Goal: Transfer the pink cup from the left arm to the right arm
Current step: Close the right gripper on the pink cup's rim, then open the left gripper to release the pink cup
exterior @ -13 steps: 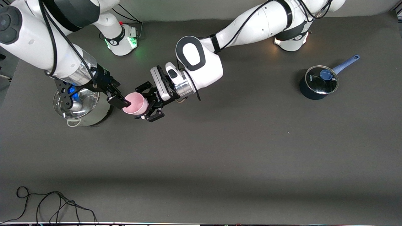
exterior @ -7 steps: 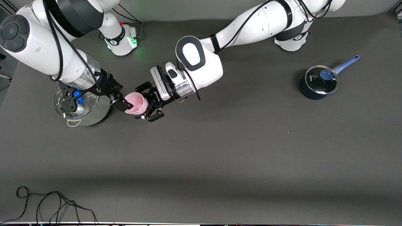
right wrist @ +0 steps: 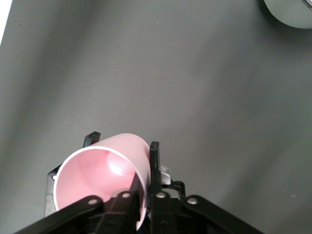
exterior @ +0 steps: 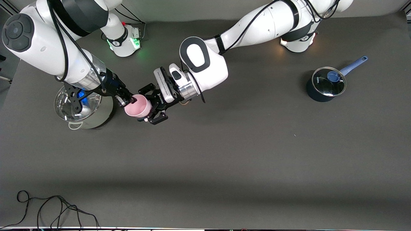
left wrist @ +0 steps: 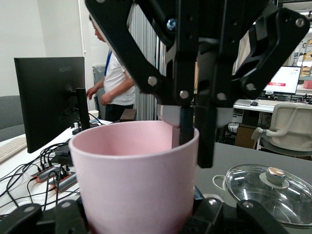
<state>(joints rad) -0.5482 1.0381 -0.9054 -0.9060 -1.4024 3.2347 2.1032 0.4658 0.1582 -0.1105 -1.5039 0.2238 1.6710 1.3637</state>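
The pink cup (exterior: 137, 107) is held off the table, roughly upright, its mouth facing up. My left gripper (exterior: 146, 105) is shut around the cup's lower body; its jaws flank the cup (left wrist: 136, 180) in the left wrist view. My right gripper (exterior: 130, 101) is at the cup's rim. One of its fingers (left wrist: 185, 126) is inside the cup and the other is outside, closed on the wall. The right wrist view shows the cup (right wrist: 102, 175) with the wall between my right gripper's (right wrist: 145, 170) jaws.
A steel pot with a glass lid (exterior: 82, 110) stands beside the cup under the right arm; its lid shows in the left wrist view (left wrist: 268, 190). A dark blue saucepan (exterior: 325, 86) with a lid stands toward the left arm's end. A black cable (exterior: 48, 208) lies at the near edge.
My right gripper has moved in toward the cup, and its finger has gone from the rim's edge into the mouth. The left gripper and the cup have stayed in place.
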